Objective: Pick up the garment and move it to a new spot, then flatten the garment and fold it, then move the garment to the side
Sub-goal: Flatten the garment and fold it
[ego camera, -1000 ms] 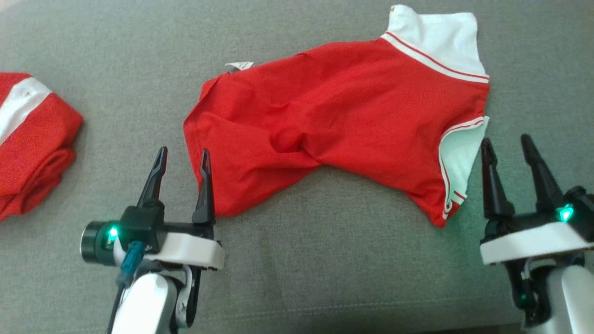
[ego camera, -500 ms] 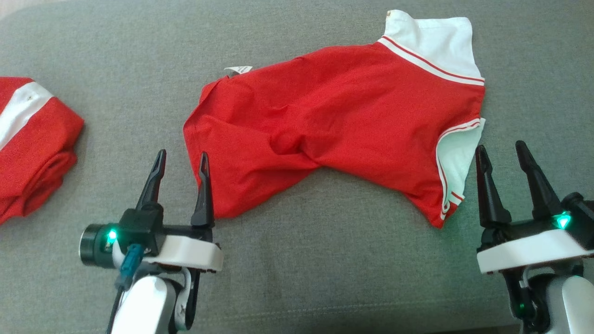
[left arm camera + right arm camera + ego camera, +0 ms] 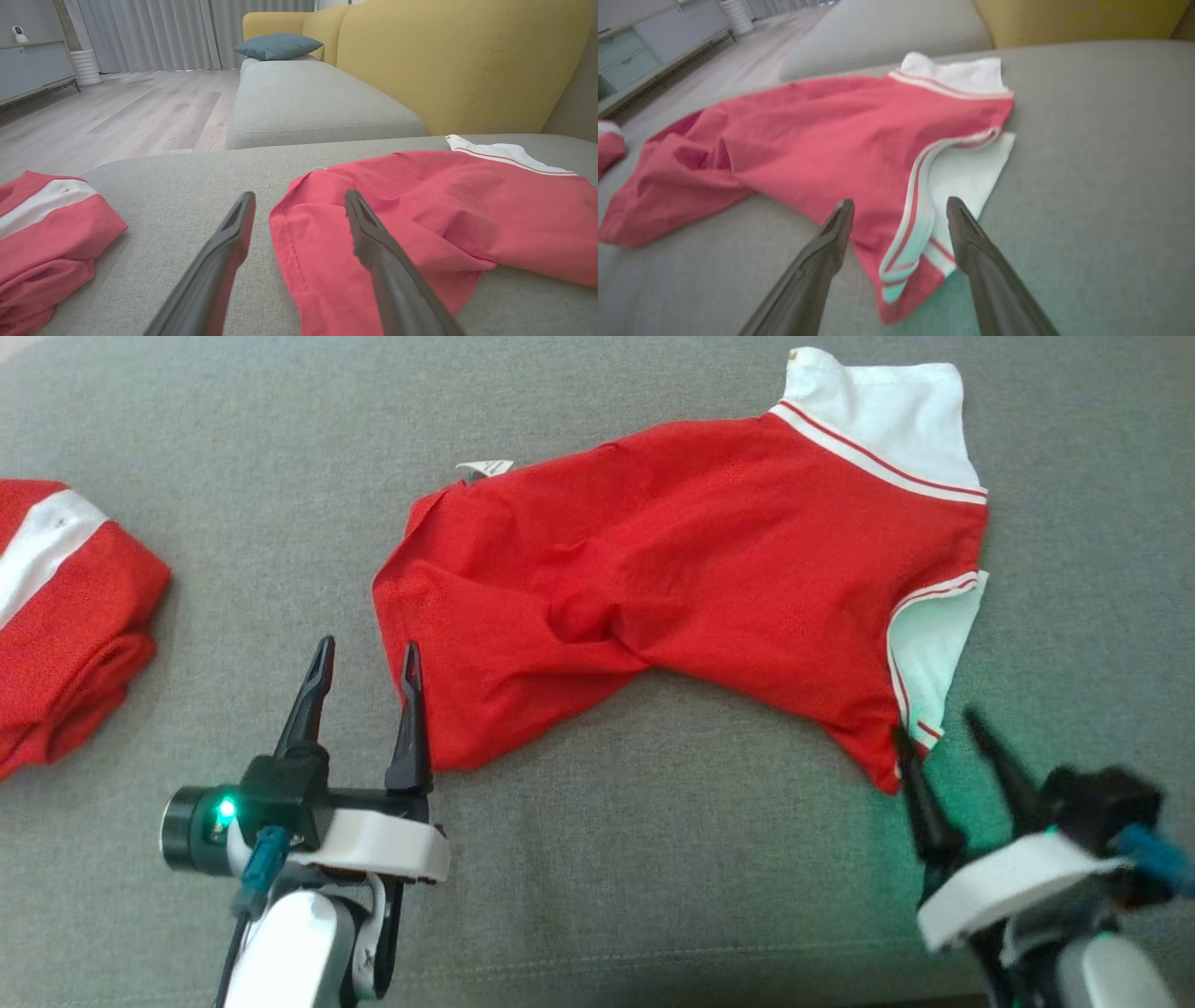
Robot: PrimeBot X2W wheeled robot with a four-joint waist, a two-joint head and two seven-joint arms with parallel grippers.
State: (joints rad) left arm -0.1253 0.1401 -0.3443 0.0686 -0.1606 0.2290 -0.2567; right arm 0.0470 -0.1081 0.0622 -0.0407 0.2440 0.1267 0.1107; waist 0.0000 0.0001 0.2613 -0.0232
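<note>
Garment [image 3: 681,569]: red, white panels edged with stripes, lies rumpled and unfolded on grey sofa cushion [image 3: 653,877]. Left claw [image 3: 368,644] and right claw [image 3: 934,723] spread wide, holding nothing.

folded red garment [image 3: 65,616] cut by left edge, right gripper [image 3: 934,724] blurred, label [image 3: 485,469] text unreadable
</note>
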